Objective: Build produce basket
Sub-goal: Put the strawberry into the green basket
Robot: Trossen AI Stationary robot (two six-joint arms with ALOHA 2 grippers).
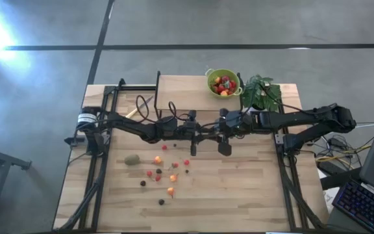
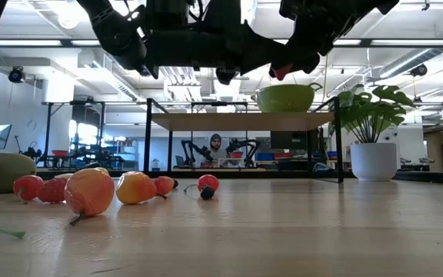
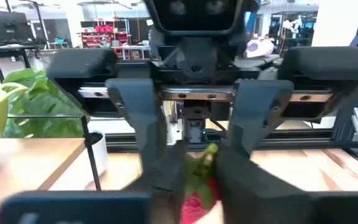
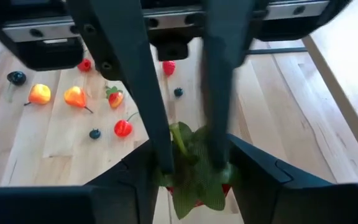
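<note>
Two pincers meet above the middle of the desk (image 1: 252, 195) in the high view: the left pincer (image 1: 199, 132) and the right pincer (image 1: 218, 132) face each other tip to tip. The produce basket (image 1: 223, 83) sits on the raised shelf (image 1: 180, 91) at the far edge, beside the potted plant (image 1: 261, 93) and on the right arm's side, so the right arm is nearer. Loose produce (image 1: 158, 172) lies on the near left of the desk

Low view: a red fruit (image 2: 281, 71) hangs in the right pincer, just in front of and slightly above the basket rim

Left wrist view: the right pincer's fingers (image 3: 151, 143) press on a leafy red strawberry (image 3: 197, 183). Whether the left pincer is gripping it, I cannot tell

Right wrist view: the leaves point toward this camera; the next move looks like a carry back toward the basket
</note>
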